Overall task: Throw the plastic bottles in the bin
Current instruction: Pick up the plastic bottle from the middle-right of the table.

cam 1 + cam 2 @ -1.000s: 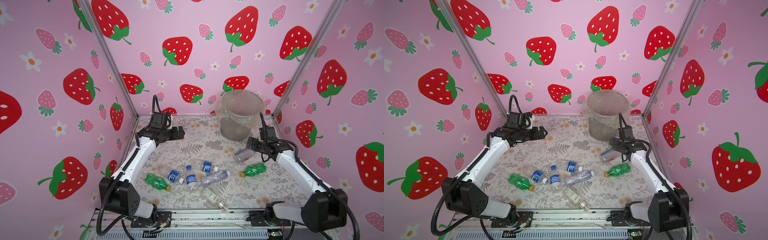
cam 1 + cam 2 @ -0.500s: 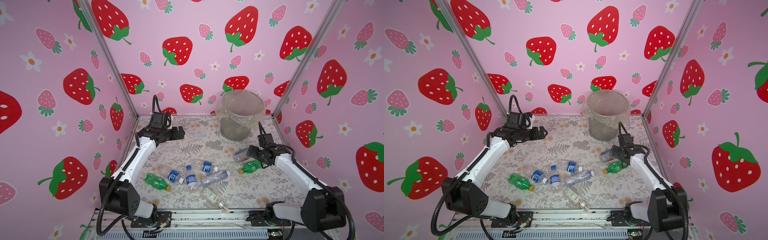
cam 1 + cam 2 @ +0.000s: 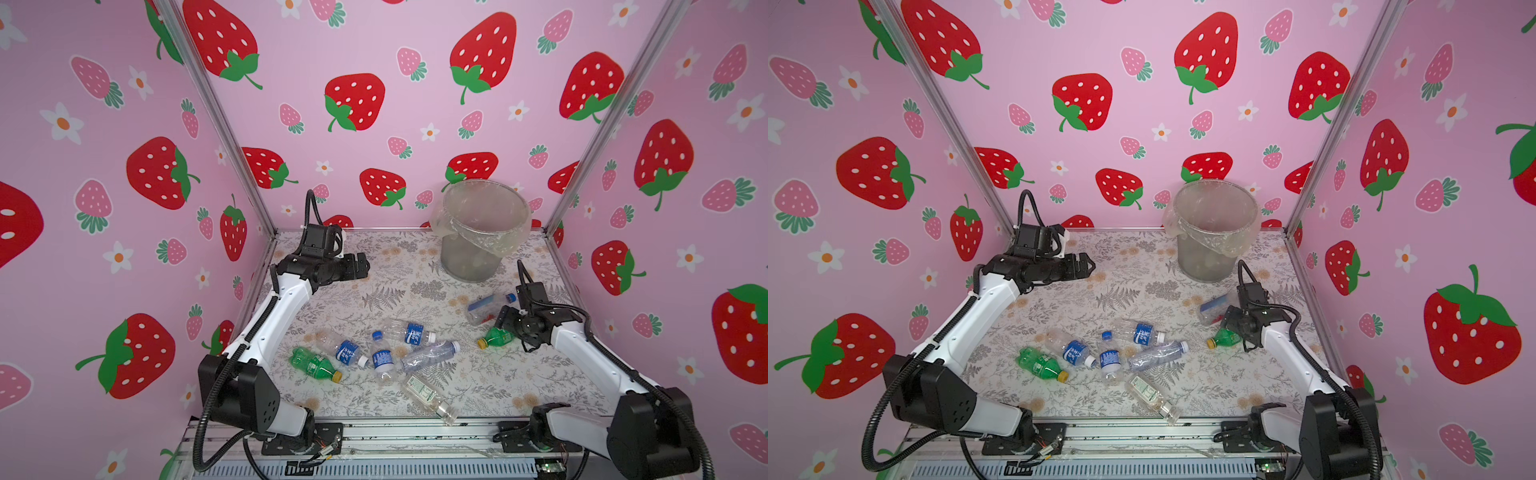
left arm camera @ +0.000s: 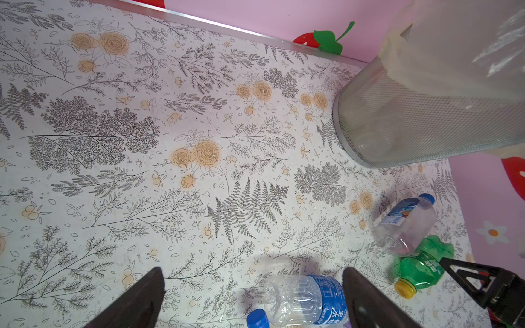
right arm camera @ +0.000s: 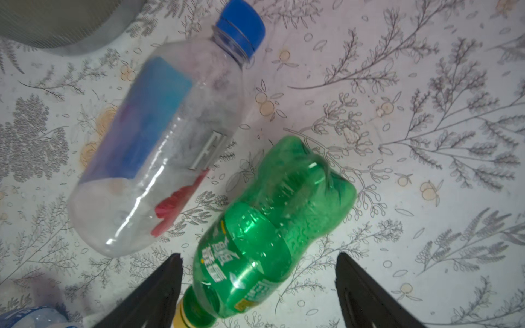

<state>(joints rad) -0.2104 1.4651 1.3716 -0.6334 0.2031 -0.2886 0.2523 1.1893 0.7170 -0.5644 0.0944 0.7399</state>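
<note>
- Pink strawberry-print walls (image 3: 374,104) are enclosing a floral-print tabletop (image 3: 353,299).
- The bin (image 3: 469,262), grey mesh with a clear liner, is standing at the far right corner.
- The right gripper (image 5: 258,255) is straddling a green bottle (image 5: 270,227) that is lying near the bin. Its jaws are standing apart: one finger is just beside the neck, the other is clear of the bottle, and nothing is clamped.
- A clear blue-capped bottle (image 5: 159,147) is lying just beside the green one.
- The left gripper (image 3: 363,266) is hovering over the far left of the tabletop, jaws spread wide, holding nothing.
- Six more plastic bottles (image 3: 382,357) are lying scattered in the near middle.
</note>
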